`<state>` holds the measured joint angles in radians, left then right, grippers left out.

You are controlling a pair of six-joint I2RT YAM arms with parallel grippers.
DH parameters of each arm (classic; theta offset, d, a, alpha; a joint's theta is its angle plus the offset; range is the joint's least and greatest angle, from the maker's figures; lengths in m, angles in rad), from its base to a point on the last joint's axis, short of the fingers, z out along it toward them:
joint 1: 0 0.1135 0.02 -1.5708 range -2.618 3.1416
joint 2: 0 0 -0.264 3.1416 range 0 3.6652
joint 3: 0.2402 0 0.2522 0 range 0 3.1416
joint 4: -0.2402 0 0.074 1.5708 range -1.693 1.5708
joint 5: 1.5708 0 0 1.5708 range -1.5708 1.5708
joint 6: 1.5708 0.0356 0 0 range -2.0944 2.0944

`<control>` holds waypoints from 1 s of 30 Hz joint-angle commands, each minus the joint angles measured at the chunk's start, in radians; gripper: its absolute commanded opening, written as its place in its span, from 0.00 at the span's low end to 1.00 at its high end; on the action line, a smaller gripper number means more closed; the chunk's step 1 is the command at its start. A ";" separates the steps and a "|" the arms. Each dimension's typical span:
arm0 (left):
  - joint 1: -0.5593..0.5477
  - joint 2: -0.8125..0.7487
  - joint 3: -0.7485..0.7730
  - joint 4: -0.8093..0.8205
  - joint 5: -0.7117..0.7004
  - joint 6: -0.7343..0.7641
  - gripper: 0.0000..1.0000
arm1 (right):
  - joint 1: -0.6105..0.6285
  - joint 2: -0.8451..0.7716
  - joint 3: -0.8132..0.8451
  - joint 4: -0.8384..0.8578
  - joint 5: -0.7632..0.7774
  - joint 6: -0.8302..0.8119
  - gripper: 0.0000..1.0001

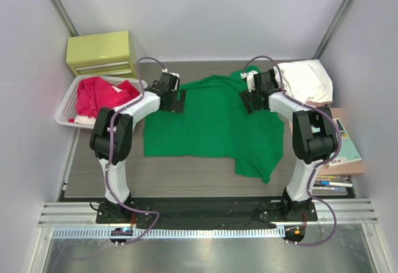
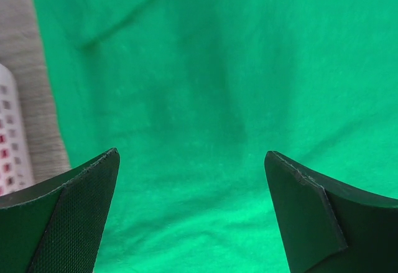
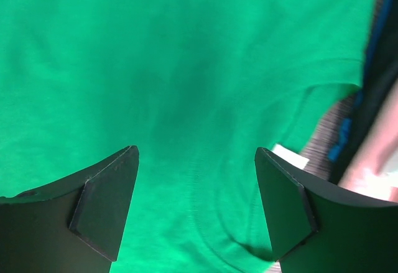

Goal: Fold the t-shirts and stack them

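Left pincer (image 2: 191, 155) wide open, empty; right pincer (image 3: 196, 150) open, empty. Green shirt (image 1: 211, 120) spread flat directly under both, cloth filling the gap between tips. Soft, light, limp; likely best pinched at shoulder edges near tips.

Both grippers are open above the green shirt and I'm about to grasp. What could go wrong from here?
The green t-shirt lies unevenly, with one corner trailing near right, so a fold may come out lopsided. The right gripper hovers beside the collar, and a pinch there might catch only one layer.
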<state>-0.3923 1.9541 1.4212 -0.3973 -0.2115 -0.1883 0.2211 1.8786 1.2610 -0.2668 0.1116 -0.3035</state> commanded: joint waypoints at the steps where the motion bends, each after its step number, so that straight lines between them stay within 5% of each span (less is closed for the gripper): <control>1: -0.002 0.014 0.010 -0.015 0.023 -0.034 1.00 | -0.019 0.023 0.044 0.035 0.005 0.012 0.81; 15: 0.020 0.187 0.068 -0.115 0.098 -0.115 1.00 | -0.029 0.037 -0.069 -0.018 -0.075 0.070 0.81; 30: 0.009 -0.055 -0.209 0.020 0.188 -0.207 1.00 | -0.029 -0.285 -0.284 -0.109 -0.222 0.121 0.81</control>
<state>-0.3775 1.9636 1.3174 -0.3698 -0.1036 -0.3317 0.1886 1.7020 1.0077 -0.3275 -0.0544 -0.2138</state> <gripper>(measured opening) 0.996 0.813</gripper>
